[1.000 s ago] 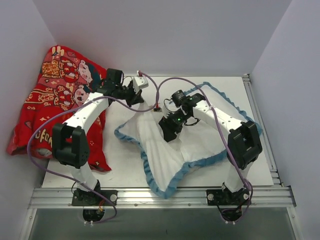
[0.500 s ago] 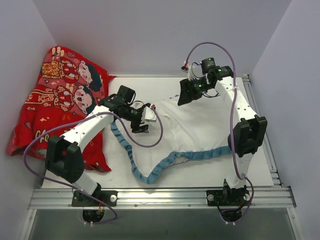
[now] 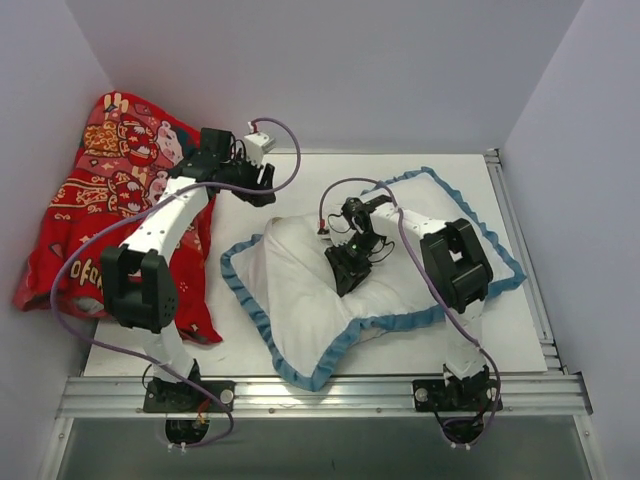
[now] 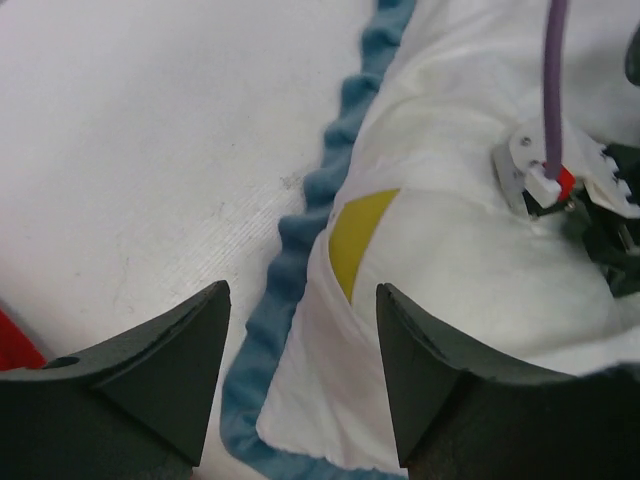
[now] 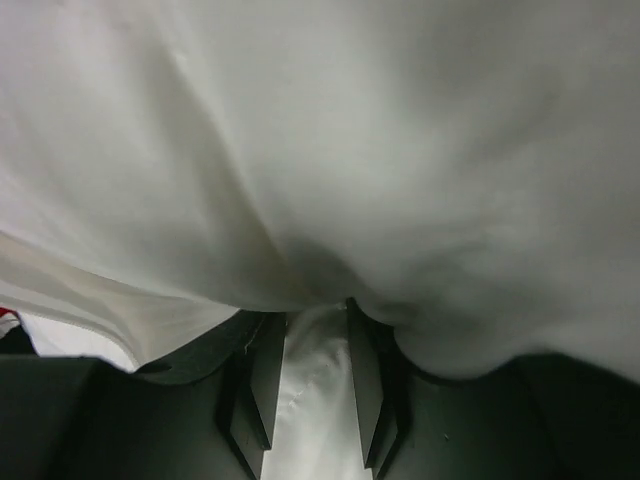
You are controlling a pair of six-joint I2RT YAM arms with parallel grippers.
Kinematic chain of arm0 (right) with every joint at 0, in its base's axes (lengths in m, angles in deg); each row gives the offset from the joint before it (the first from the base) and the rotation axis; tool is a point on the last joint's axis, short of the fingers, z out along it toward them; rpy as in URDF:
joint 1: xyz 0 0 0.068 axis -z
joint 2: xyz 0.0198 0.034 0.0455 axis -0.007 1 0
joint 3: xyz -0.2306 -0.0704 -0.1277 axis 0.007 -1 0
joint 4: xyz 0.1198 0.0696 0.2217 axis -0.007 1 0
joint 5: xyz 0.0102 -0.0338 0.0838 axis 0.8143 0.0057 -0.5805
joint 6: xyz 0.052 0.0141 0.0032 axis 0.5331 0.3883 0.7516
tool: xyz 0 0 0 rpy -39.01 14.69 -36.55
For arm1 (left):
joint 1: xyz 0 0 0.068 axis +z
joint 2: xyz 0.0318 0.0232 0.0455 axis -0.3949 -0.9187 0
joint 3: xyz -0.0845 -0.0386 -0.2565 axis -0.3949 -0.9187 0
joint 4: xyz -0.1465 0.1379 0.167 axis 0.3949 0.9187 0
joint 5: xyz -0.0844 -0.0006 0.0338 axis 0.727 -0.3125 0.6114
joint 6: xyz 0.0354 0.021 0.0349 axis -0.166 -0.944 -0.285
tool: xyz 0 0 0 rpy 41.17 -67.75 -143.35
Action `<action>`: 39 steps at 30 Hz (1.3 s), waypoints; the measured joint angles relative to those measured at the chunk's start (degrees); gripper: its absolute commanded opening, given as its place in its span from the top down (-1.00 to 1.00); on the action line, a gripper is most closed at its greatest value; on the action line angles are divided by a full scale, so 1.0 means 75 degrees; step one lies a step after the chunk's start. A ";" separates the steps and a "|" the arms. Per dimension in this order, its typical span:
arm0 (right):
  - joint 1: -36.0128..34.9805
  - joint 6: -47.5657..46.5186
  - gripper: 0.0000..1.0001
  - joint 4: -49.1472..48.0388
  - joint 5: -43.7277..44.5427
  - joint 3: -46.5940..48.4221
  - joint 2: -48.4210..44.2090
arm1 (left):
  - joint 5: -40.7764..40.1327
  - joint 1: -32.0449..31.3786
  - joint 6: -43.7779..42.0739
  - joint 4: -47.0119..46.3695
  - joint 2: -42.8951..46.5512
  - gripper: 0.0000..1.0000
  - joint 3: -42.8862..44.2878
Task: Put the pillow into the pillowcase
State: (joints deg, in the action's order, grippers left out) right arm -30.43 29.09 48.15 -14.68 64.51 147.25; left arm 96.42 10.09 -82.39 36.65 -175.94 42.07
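Pillowcase (image 3: 300,290): judged soft, limp, light, prone to bunching; best gripped at blue ruffled trim (image 4: 300,250). Right gripper (image 5: 310,325) pinched on its white cloth; left gripper (image 4: 300,345) spread, empty.

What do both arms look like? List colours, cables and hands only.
The left arm and right arm have white links, black joints and a looping purple cable each. The left hand has dark wedge-shaped fingers. The right hand has slim dark fingers, with a green light at its wrist.
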 measured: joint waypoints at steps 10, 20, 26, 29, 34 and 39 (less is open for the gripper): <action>0.0012 0.0274 0.32 -0.0472 0.0029 -0.0618 -0.0595 | -0.0373 -0.0029 0.1862 0.0810 -0.1766 -0.33 0.0650; 0.0006 0.0242 -0.01 -0.0574 0.0000 -0.0819 -0.1102 | 0.0105 -0.0032 0.2063 0.1626 -0.1772 1.00 0.0682; 0.0595 0.0595 -0.10 0.0003 -0.0583 0.0857 -0.1291 | 0.1011 -0.0309 0.1985 0.1894 -0.2107 1.00 0.1851; 0.1139 0.1373 -0.05 -0.0090 -0.0787 0.3121 -0.0985 | 0.1396 -0.0536 0.1891 0.1897 -0.2104 1.00 0.2594; 0.1498 0.2614 0.15 -0.1087 -0.0889 0.4919 -0.0577 | 0.1853 -0.0799 0.1746 0.1821 -0.1990 1.00 0.3028; 0.0836 0.3060 0.24 -0.1355 -0.1040 0.3375 -0.0425 | 0.1807 -0.0854 0.1778 0.1874 -0.2107 1.00 0.3847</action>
State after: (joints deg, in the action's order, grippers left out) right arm -24.16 52.04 37.99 -22.48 89.82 144.06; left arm 109.97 3.69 -69.06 50.71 -191.74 70.92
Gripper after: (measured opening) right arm 0.382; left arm 0.009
